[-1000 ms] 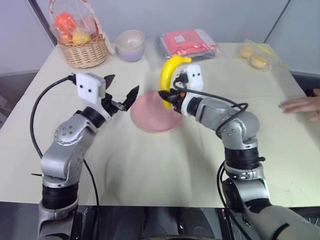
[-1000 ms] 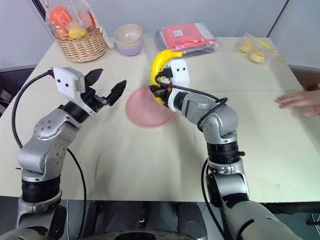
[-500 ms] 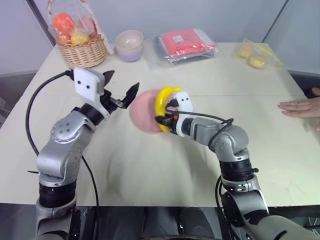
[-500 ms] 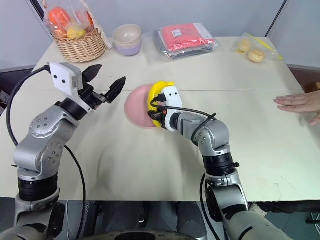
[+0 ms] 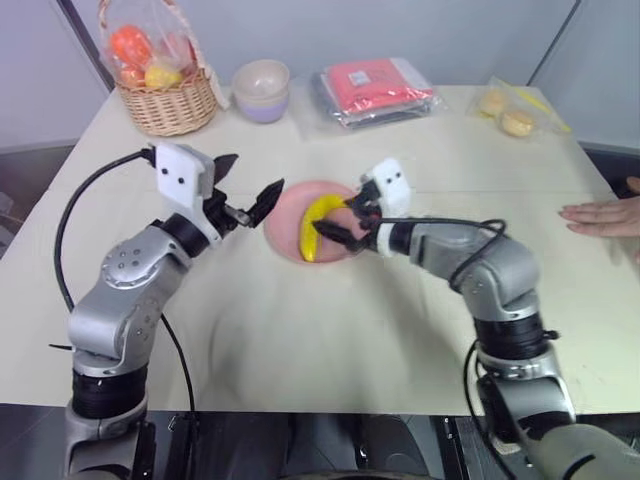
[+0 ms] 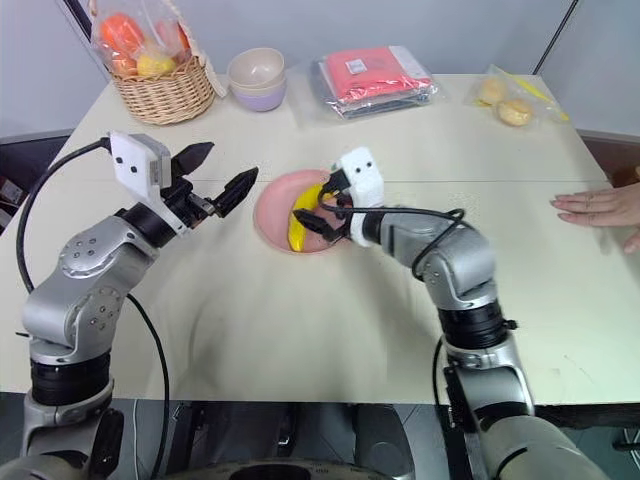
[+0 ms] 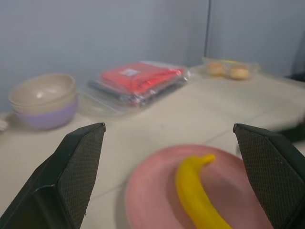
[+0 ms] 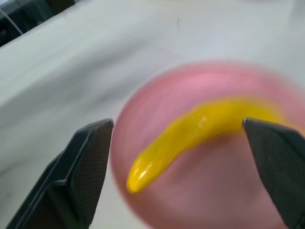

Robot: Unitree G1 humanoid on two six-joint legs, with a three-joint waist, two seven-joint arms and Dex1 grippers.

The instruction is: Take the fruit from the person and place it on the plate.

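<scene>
The left gripper (image 5: 245,198) hovers with its two black fingers spread apart and nothing between them, just off the left rim of the plate (image 5: 283,213). Straight ahead of its fingertips, in its wrist view, the banana (image 7: 198,199) lies flat on the pink surface. Beyond and well apart from this gripper stand the basket (image 5: 170,103), the bowl (image 5: 261,90) and the red packet (image 5: 372,85) in clear wrap.

The right gripper (image 6: 318,215) sits at the plate's right side with its jaws wide apart. The banana (image 6: 301,216) rests on the plate directly in front of them, between the two fingers in the wrist view but clamped by neither. The fruit looks released and fully within the rim.

Further right, well clear of both grippers, the person's hand (image 5: 603,213) lies flat on the table (image 5: 330,320), and the wrapped buns (image 5: 506,111) sit at the far corner.

The risk now is in the retreat. The lower right finger appears very close to the banana; pulling back low or sideways could drag the fruit over the shallow rim or shove the light plate. The left gripper, so near the opposite edge, could nudge the plate too if it drifts inward.
</scene>
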